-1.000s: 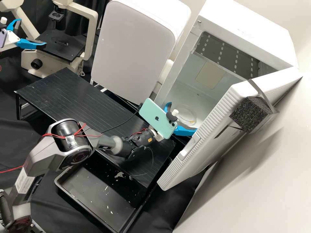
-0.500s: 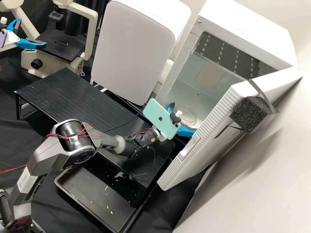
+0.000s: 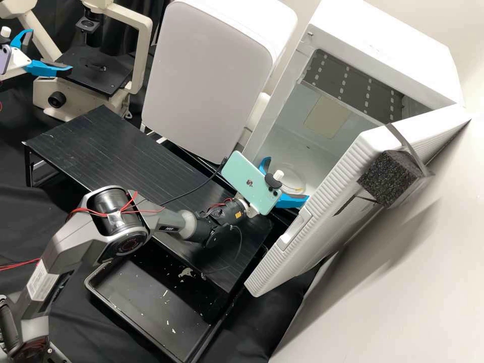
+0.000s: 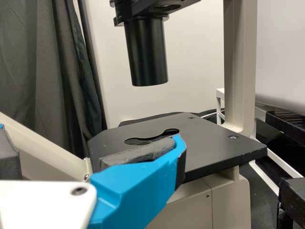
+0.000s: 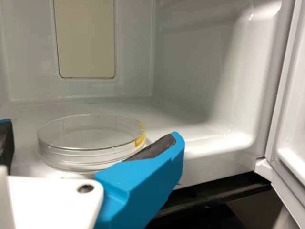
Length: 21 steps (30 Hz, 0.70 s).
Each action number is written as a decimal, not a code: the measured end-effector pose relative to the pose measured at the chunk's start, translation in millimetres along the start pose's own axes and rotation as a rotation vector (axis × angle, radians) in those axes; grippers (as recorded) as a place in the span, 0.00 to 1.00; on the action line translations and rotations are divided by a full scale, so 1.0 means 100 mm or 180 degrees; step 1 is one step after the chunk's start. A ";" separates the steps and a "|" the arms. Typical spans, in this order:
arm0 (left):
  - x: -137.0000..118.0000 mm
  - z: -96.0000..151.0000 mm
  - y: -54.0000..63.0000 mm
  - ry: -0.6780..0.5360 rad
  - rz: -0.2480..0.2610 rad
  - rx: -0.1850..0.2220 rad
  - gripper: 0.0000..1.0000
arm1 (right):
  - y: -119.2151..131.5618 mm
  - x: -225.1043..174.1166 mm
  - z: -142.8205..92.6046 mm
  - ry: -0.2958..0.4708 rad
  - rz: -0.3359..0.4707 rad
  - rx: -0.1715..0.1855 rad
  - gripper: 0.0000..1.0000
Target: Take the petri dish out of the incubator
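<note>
Near the front edge of the incubator floor (image 5: 205, 164), we have the petri dish (image 5: 90, 143) between the right tool's (image 3: 287, 179) wide-open fingers, ungripped.

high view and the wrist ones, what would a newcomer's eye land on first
The big white incubator, its door open, at the high view's right. Next, the mint-green phone mounted behind the open right end effector, and the clear petri dish inside the incubator, before that end effector.

We see a petri dish (image 5: 90, 143) of glossy clear plastic, a rough foam block (image 3: 384, 177) and matt black cloth (image 3: 17, 222).
</note>
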 end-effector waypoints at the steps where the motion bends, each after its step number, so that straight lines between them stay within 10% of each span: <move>1: 0.00 0.00 0.00 0.0000 0.0000 0.0000 1.00 | 0.00 0.00 0.00 -0.0002 -0.0002 0.0000 0.00; 21: 0.00 0.00 0.00 0.0000 0.0000 0.0000 1.00 | 0.00 0.03 0.02 0.0021 -0.0043 -0.0039 0.00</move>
